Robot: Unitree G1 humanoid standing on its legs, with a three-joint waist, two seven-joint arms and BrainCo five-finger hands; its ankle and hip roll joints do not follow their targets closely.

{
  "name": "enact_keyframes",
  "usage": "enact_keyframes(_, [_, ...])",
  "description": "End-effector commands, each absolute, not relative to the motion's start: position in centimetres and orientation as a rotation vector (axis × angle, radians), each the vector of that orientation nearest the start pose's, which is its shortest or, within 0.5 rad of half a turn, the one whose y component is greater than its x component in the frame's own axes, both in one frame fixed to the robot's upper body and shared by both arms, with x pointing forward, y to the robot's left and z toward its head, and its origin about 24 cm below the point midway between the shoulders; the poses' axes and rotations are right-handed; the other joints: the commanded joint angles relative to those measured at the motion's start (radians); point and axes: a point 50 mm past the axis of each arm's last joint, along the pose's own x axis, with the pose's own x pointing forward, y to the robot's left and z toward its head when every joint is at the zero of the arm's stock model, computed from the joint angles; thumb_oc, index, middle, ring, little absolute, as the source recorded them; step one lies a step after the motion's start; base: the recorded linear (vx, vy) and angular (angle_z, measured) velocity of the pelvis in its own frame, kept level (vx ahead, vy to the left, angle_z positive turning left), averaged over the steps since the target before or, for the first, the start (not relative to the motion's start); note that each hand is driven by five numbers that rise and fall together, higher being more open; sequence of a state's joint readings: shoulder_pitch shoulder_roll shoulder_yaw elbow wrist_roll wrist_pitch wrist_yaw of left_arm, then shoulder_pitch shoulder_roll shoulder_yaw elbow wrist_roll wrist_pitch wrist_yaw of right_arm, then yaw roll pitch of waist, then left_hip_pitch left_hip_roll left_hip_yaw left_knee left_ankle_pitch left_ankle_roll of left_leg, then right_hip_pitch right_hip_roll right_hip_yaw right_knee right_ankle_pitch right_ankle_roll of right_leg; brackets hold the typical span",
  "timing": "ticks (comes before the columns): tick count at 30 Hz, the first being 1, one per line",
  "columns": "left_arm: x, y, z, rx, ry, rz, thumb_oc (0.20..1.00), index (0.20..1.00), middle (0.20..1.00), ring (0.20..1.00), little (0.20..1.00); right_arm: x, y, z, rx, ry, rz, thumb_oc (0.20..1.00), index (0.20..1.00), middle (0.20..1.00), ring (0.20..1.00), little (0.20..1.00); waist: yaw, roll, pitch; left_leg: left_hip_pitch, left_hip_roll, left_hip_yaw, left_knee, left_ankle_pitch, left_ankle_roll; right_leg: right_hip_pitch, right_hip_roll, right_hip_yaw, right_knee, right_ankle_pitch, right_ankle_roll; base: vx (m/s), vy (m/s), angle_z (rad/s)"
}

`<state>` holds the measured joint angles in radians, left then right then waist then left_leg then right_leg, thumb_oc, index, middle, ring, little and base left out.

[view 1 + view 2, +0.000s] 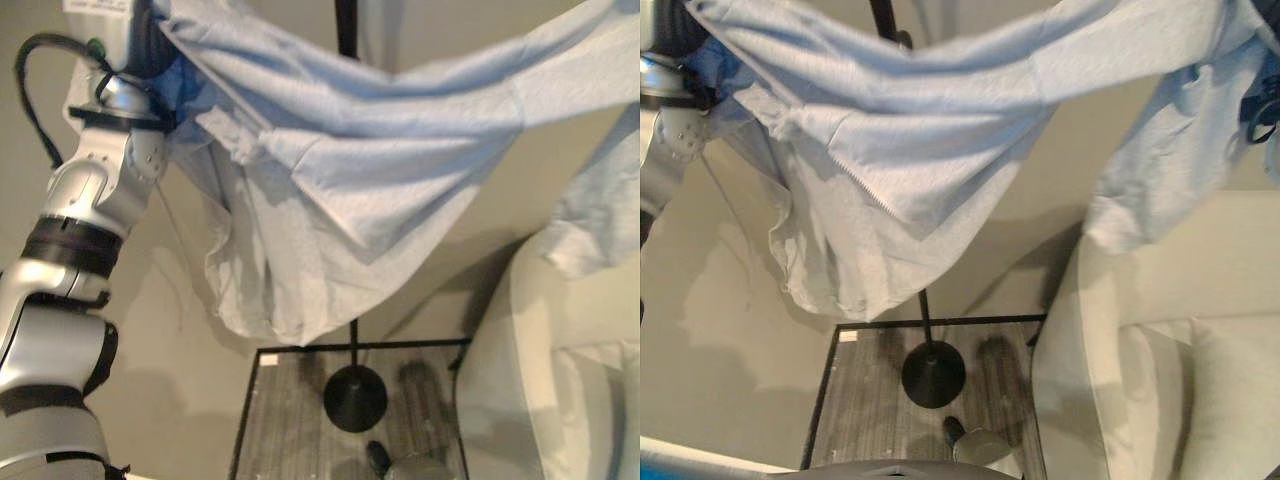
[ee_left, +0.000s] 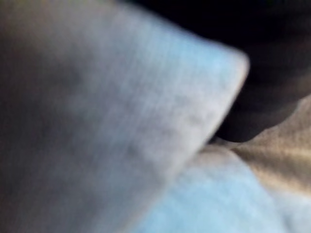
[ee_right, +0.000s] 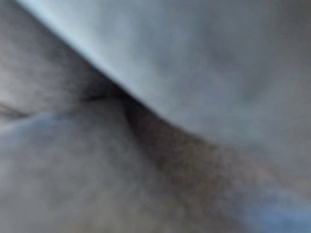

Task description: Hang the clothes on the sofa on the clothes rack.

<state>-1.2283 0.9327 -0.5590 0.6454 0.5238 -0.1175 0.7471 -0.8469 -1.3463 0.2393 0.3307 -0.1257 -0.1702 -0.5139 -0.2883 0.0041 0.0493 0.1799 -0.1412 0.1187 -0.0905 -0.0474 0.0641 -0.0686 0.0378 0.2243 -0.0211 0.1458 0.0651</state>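
Left eye view: one light blue shirt (image 1: 340, 190), the largest item in frame, hangs spread in the air between the two raised arms, sagging in the middle, with its lower hem loose above the floor. One pale sofa (image 1: 560, 400) sits at the right edge of the floor area, nothing on the visible cushion. One clothes rack (image 1: 354, 396), a thin black pole on a round base, stands on a grey plank floor with a black border (image 1: 275, 420); the pole passes behind the cloth. Left hand (image 1: 150, 45) sits at the shirt's upper corner with fabric bunched over it; fingers are closed on the cloth. Right hand (image 1: 1262, 105) shows as a dark patch past the other end of the shirt, likewise gripping the cloth; both wrist views show cloth pressed close. Risks, as judged: the pole top is out of frame, so the shirt may drape short and slide off; the hanging hem could snag the pole and tip the rack.
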Motion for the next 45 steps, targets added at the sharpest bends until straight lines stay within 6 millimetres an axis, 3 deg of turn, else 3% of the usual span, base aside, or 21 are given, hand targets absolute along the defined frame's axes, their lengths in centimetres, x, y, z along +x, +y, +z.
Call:
enact_keyframes(1, [36.1,24.8,36.0,1.334,-0.924,0.741,0.2,0.2,0.2,0.2,0.2,27.2,-33.6,39.1,-1.281,-0.809,-0.786,0.2,0.2,0.2,0.2,0.2,0.024,-0.016,-0.087,-0.013,0.072,-0.019,0.003,-0.038,-0.103,0.006,-0.012,-0.024,-0.03,-0.032,0.074,0.14,-0.037,0.15])
enact_keyframes(9, [38.1,23.9,32.9,1.25,-0.792,0.628,0.2,0.2,0.2,0.2,0.2,29.7,-34.3,38.1,-1.297,-0.662,-0.76,0.2,0.2,0.2,0.2,0.2,0.019,0.009,-0.088,-0.027,0.082,-0.028,0.003,-0.037,-0.113,0.025,-0.008,-0.028,-0.064,-0.045,0.063,0.08,-0.054,0.16])
enact_keyframes(14, [38.6,23.7,28.0,1.176,-0.691,0.551,0.2,0.2,0.2,0.2,0.2,30.8,-34.6,34.8,-1.303,-0.563,-0.703,0.2,0.2,0.2,0.2,0.2,0.031,0.015,-0.075,-0.038,0.091,-0.03,0.003,-0.035,-0.117,0.026,-0.003,-0.02,-0.066,-0.06,0.053,0.04,-0.076,-0.05])
enact_keyframes(16, [38.6,23.3,24.7,1.106,-0.639,0.506,0.2,0.2,0.2,0.2,0.2,31.2,-35.3,31.6,-1.258,-0.488,-0.676,0.2,0.2,0.2,0.2,0.2,0.037,0.019,-0.063,-0.043,0.094,-0.032,0.003,-0.035,-0.117,0.028,-0.001,-0.017,-0.066,-0.07,0.048,0.04,-0.085,0.0])
enact_keyframes(17, [38.6,23.3,24.6,1.108,-0.639,0.503,0.2,0.2,0.2,0.2,0.2,31.1,-35.4,31.5,-1.258,-0.484,-0.677,0.2,0.2,0.2,0.2,0.2,0.038,0.017,-0.065,-0.042,0.095,-0.033,0.003,-0.035,-0.118,0.029,-0.001,-0.017,-0.066,-0.071,0.048,0.03,-0.078,0.01])
enact_keyframes(21, [38.0,22.2,19.8,1.028,-0.56,0.439,0.2,0.2,0.2,0.2,0.2,31.1,-36.7,25.2,-1.181,-0.325,-0.643,0.2,0.2,0.2,0.2,0.2,0.054,0.015,-0.052,-0.048,0.098,-0.039,0.003,-0.034,-0.117,0.034,0.0,-0.017,-0.066,-0.084,0.04,0.03,-0.08,0.01])
enact_keyframes(23, [37.9,21.8,18.5,1.01,-0.532,0.419,0.2,0.2,0.2,0.2,0.2,30.9,-37.0,23.7,-1.166,-0.283,-0.639,0.2,0.2,0.2,0.2,0.2,0.058,0.013,-0.052,-0.048,0.099,-0.041,0.003,-0.034,-0.117,0.035,0.0,-0.018,-0.066,-0.085,0.038,0.01,-0.058,0.04])
enact_keyframes(24, [37.6,21.5,16.5,0.974,-0.481,0.4,0.2,0.2,0.2,0.2,0.2,30.8,-37.2,21.2,-1.131,-0.216,-0.622,0.2,0.2,0.2,0.2,0.2,0.062,0.012,-0.046,-0.048,0.099,-0.044,0.003,-0.033,-0.115,0.039,0.001,-0.018,-0.066,-0.088,0.034,0.01,-0.068,0.02])
enact_keyframes(27, [37.2,21.0,14.1,0.925,-0.414,0.381,0.2,0.2,0.2,0.2,0.2,30.4,-37.3,18.5,-1.096,-0.147,-0.607,0.2,0.2,0.2,0.2,0.2,0.065,0.01,-0.044,-0.045,0.1,-0.046,0.003,-0.033,-0.115,0.044,0.002,-0.017,-0.066,-0.092,0.031,0.02,-0.065,0.02])
enact_keyframes(28, [36.7,20.4,12.0,0.86,-0.354,0.371,0.2,0.2,0.2,0.2,0.2,30.1,-37.0,15.9,-1.046,-0.09,-0.584,0.2,0.2,0.2,0.2,0.2,0.068,0.009,-0.04,-0.043,0.101,-0.048,0.003,-0.033,-0.113,0.049,0.003,-0.016,-0.066,-0.095,0.027,0.02,-0.063,0.07])
enact_keyframes(32, [35.7,19.5,9.3,0.762,-0.271,0.358,0.2,0.2,0.2,0.2,0.2,30.2,-35.3,12.3,-0.977,-0.029,-0.524,0.2,0.2,0.2,0.2,0.2,0.077,0.003,-0.033,-0.044,0.1,-0.06,0.003,-0.033,-0.109,0.05,0.008,-0.009,-0.066,-0.097,0.022,0.0,-0.074,0.02])
enact_keyframes(34, [34.7,18.4,6.8,0.669,-0.193,0.339,0.2,0.2,0.2,0.2,0.2,30.8,-32.4,9.7,-0.908,-0.011,-0.432,0.2,0.2,0.2,0.2,0.2,0.086,-0.003,-0.027,-0.047,0.094,-0.079,0.003,-0.035,-0.105,0.049,0.015,0.005,-0.066,-0.095,0.018,-0.02,-0.063,-0.07])
enact_keyframes(35, [34.7,18.5,6.8,0.669,-0.192,0.339,0.2,0.2,0.2,0.2,0.2,30.8,-32.4,9.6,-0.908,-0.01,-0.431,0.2,0.2,0.2,0.2,0.2,0.086,-0.003,-0.028,-0.047,0.094,-0.078,0.003,-0.035,-0.105,0.05,0.015,0.005,-0.066,-0.095,0.018,-0.01,-0.072,-0.09])
enact_keyframes(36, [33.8,17.3,5.0,0.614,-0.141,0.308,0.2,0.2,0.2,0.2,0.2,31.1,-30.1,7.9,-0.842,0.001,-0.368,0.2,0.2,0.2,0.2,0.2,0.091,-0.007,-0.028,-0.047,0.09,-0.084,0.003,-0.036,-0.101,0.052,0.02,0.014,-0.066,-0.093,0.015,0.0,-0.034,-0.04])
enact_keyframes(37, [33.7,17.4,4.9,0.615,-0.14,0.308,0.2,0.2,0.2,0.2,0.2,31.1,-30.1,7.8,-0.842,0.002,-0.367,0.2,0.2,0.2,0.2,0.2,0.091,-0.007,-0.029,-0.046,0.09,-0.084,0.003,-0.036,-0.101,0.052,0.02,0.015,-0.066,-0.093,0.015,0.01,-0.061,-0.06])
enact_keyframes(38, [32.5,15.3,2.9,0.486,-0.067,0.258,0.2,0.2,0.2,0.2,0.2,31.1,-27.5,5.8,-0.768,0.024,-0.29,0.2,0.2,0.2,0.2,0.2,0.097,-0.009,-0.029,-0.045,0.089,-0.085,0.003,-0.034,-0.097,0.057,0.021,0.021,-0.066,-0.092,0.012,0.0,0.0,0.0])
enact_keyframes(39, [32.5,15.3,2.9,0.486,-0.066,0.258,0.2,0.2,0.2,0.2,0.2,31.1,-27.5,5.8,-0.768,0.025,-0.289,0.2,0.2,0.2,0.2,0.2,0.097,-0.009,-0.03,-0.045,0.089,-0.085,0.003,-0.035,-0.097,0.058,0.021,0.021,-0.066,-0.093,0.012,0.02,-0.045,-0.03])
enact_keyframes(40, [31.3,13.5,1.1,0.367,0.009,0.194,0.564,0.564,0.564,0.564,0.564,31.1,-25.4,4.4,-0.704,0.043,-0.23,0.2,0.2,0.2,0.2,0.2,0.101,-0.01,-0.031,-0.041,0.089,-0.085,0.003,-0.032,-0.094,0.062,0.022,0.024,-0.066,-0.092,0.008,0.0,0.0,0.0])
enact_keyframes(41, [31.3,13.5,1.1,0.367,0.01,0.194,0.824,0.824,0.824,0.824,0.824,31.1,-25.4,4.4,-0.704,0.044,-0.23,0.2,0.2,0.2,0.2,0.2,0.101,-0.01,-0.031,-0.041,0.089,-0.084,0.003,-0.033,-0.094,0.062,0.022,0.025,-0.066,-0.092,0.008,0.0,0.0,0.0])
enact_keyframes(42, [30.7,12.6,0.1,0.275,0.074,0.167,1.0,1.0,1.0,1.0,1.0,31.2,-24.2,3.8,-0.672,0.053,-0.196,0.2,0.2,0.2,0.2,0.2,0.103,-0.01,-0.03,-0.039,0.09,-0.084,0.003,-0.031,-0.092,0.064,0.022,0.026,-0.066,-0.091,0.006,0.0,0.0,0.0])
enact_keyframes(45, [28.7,10.0,-1.8,-0.11,0.234,0.043,1.0,1.0,1.0,1.0,1.0,30.7,-20.0,1.2,-0.522,0.126,-0.09,0.2,0.2,0.2,0.2,0.2,0.111,-0.005,-0.025,-0.037,0.09,-0.089,0.003,-0.026,-0.087,0.068,0.024,0.024,-0.066,-0.087,0.0,0.0,-0.013,-0.04])
